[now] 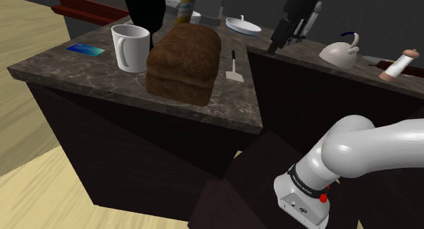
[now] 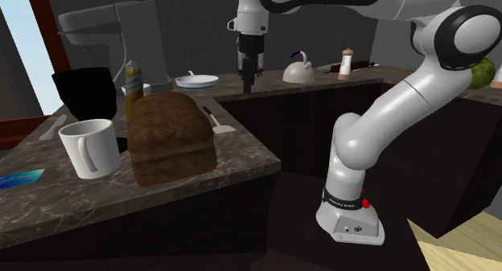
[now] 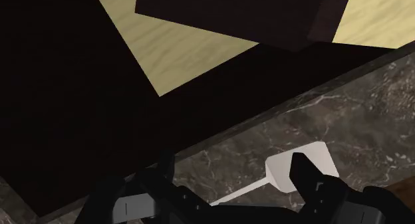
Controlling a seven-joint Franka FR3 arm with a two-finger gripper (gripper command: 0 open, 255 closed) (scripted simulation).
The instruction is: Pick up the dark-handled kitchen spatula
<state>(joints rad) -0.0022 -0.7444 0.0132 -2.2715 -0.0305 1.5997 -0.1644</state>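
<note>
Nearest the wrist camera are the gripper (image 3: 233,183)'s two black fingers (image 3: 307,175), standing well apart with nothing between them, so the claw is released and empty. Just past them the spatula (image 3: 279,171) lies flat on the dark marbled countertop (image 3: 372,110). Its white blade sits beside one finger and its thin neck runs back under the hand. In the shoulder view the spatula (image 1: 234,70) rests near the counter's edge, just to the right of the brown bread loaf (image 1: 183,64), with its dark handle pointing away from the camera. A white mug (image 1: 130,47) stands on the loaf's far side. The second exterior view shows the gripper (image 2: 248,76) hanging point-down above the counter, clearly apart from the spatula (image 2: 217,123) below it. I judge this to be the approach step: the hand is roughly over the tool but has not come down to it. The next move seems to call for shifting the open fingers so they straddle the slim handle rather than the blade. They then need to descend until the tips almost meet the marble, since the handle lies low and flat. The loaf so close alongside leaves little room for the finger on that side.
</note>
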